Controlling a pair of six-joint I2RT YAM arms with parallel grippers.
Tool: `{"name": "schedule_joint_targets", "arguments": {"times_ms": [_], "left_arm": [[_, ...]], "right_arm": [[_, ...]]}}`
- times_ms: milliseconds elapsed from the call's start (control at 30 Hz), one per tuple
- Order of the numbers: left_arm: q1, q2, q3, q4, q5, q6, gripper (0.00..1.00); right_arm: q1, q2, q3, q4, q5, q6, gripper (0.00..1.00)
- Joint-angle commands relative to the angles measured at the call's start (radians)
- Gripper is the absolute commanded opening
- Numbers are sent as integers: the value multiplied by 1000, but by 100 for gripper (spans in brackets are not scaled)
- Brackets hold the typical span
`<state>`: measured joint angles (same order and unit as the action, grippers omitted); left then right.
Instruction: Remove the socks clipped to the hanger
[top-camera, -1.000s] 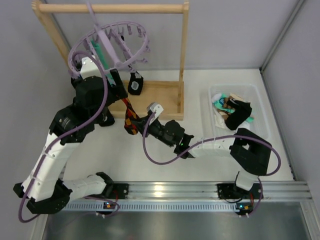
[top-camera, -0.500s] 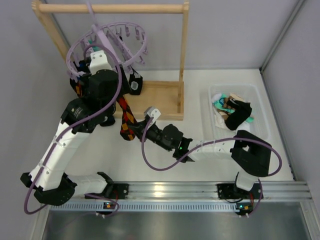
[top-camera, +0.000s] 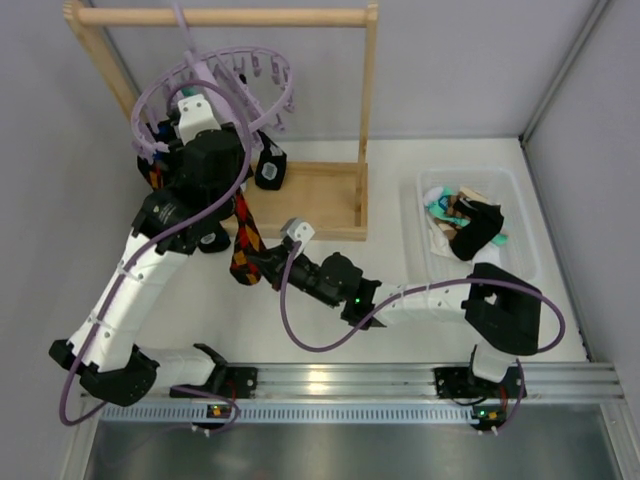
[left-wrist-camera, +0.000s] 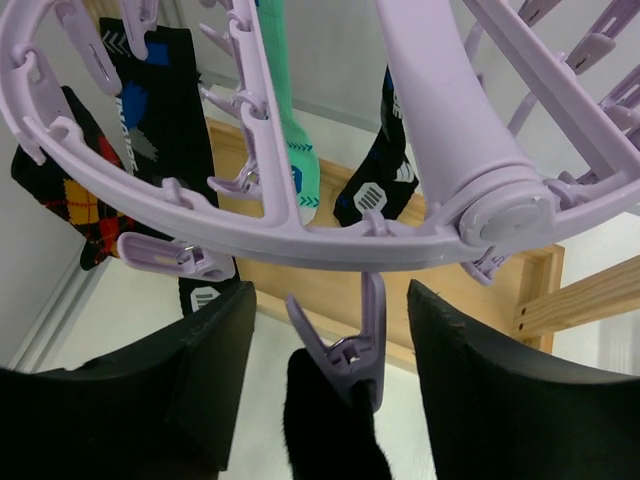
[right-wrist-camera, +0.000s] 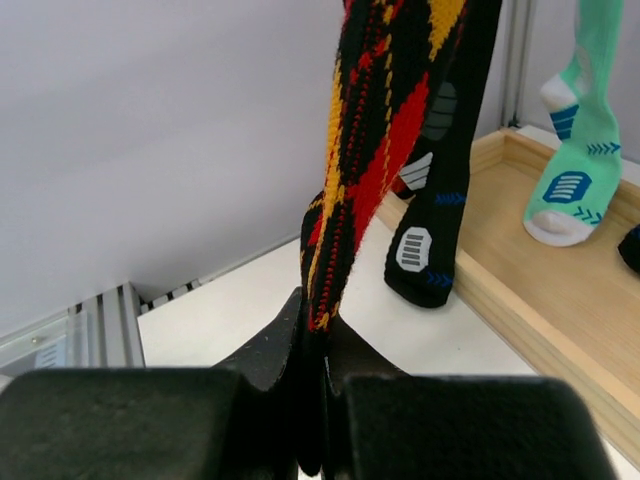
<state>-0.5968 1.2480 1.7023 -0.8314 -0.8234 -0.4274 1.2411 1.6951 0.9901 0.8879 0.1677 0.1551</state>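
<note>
The lavender ring hanger (left-wrist-camera: 330, 240) hangs by its hook from the rail of the wooden rack (top-camera: 300, 195), and several socks are clipped to its pegs. An argyle sock (right-wrist-camera: 385, 130) hangs straight down from it. The right gripper (right-wrist-camera: 315, 365) has its jaws pressed together on that sock's lower end, well above the worktop (top-camera: 220, 310). The left gripper (left-wrist-camera: 330, 310) is raised under the ring with its jaws spread either side of one dangling peg (left-wrist-camera: 345, 345), clear of it on both sides. This peg grips dark fabric (left-wrist-camera: 325, 430). We cannot tell from the wrist view whether this is the top of the argyle sock, though the overhead view shows that sock rising towards the left wrist, so we judge it likely. The step in hand appears to be releasing this peg. To do it well, we advise setting the left jaws squarely across the peg's two upper arms, not on the ring. The right gripper should keep a light, straight downward tension so that the fabric slips free without swinging the hanger. A teal sock (left-wrist-camera: 290, 130) and a black sock (left-wrist-camera: 385, 170) remain clipped nearby. Further socks lie in the clear bin (top-camera: 510, 190), well to the right. The socks carry small ribbed patches and blue chevrons, and we can read no brand or lettering.
</note>
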Motion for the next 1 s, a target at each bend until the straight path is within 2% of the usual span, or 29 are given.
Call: {"name": "schedule_joint_targets", "arguments": {"times_ms": [0,167,200,300,400,467,533,600,633,667,700,767,800,867,900,933,967], "left_arm": [[15,11,-9,74,3,15,65],[41,14,-6,89,17,24,45],[45,14,-4,90,20,29,36],[57,16,-7,91,26,35,24],[65,18,-10,100,38,39,6],[68,18,-10,103,59,41,1],[69,14,-9,103,87,41,1],[69,1,-16,104,156,36,11],[71,-4,-21,106,183,39,19],[71,-10,-29,104,240,42,45],[69,-19,-32,103,263,52,57],[69,-33,-55,104,311,53,66],[69,-50,-64,104,357,56,74],[69,-67,-90,104,398,58,84],[69,-88,-99,101,436,68,93],[69,-103,-110,103,454,72,98],[69,-137,-137,101,464,76,98]], "right_arm": [[29,-11,48,13,-8,-19,0],[43,3,59,3,-2,-35,0],[44,6,58,5,-2,-35,0],[47,8,48,16,-2,-34,0],[50,-3,30,23,3,-35,0],[50,-21,3,29,18,-38,0],[52,-61,-43,25,59,-43,0],[52,-110,-83,5,107,-46,0],[50,-177,-115,-59,169,-55,0],[50,-214,-125,-120,209,-58,0],[44,-253,-134,-177,246,-60,0],[26,-378,-154,-375,329,-42,0],[-7,-462,-154,-447,341,-26,0],[-58,-546,-153,-664,363,14,0],[-112,-619,-148,-743,365,36,0],[-147,-650,-130,-812,357,44,0],[-182,-678,-113,-960,346,49,0]]}}
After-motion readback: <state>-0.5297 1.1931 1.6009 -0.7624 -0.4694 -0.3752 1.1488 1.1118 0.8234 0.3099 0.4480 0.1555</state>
